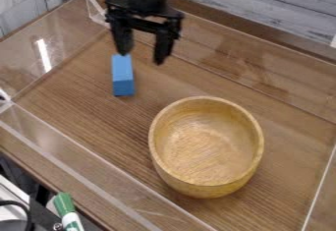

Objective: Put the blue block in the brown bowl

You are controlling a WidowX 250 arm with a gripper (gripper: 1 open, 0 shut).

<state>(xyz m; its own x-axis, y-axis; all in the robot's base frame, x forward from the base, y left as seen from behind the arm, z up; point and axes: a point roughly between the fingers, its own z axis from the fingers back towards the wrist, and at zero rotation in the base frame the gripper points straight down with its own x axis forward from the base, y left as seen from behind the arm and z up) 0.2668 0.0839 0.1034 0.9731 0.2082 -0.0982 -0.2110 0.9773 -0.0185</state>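
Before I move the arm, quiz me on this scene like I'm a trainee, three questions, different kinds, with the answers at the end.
1. True or false: the block lies inside the bowl.
2. Multiple choice: how do the jaws stand? A) closed together B) spread apart C) out of view
3. Fill in the blank: the small bar waiting to be moved is colored ____.

Key: 1. False, it lies outside, on the table. 2. B. 3. Blue.
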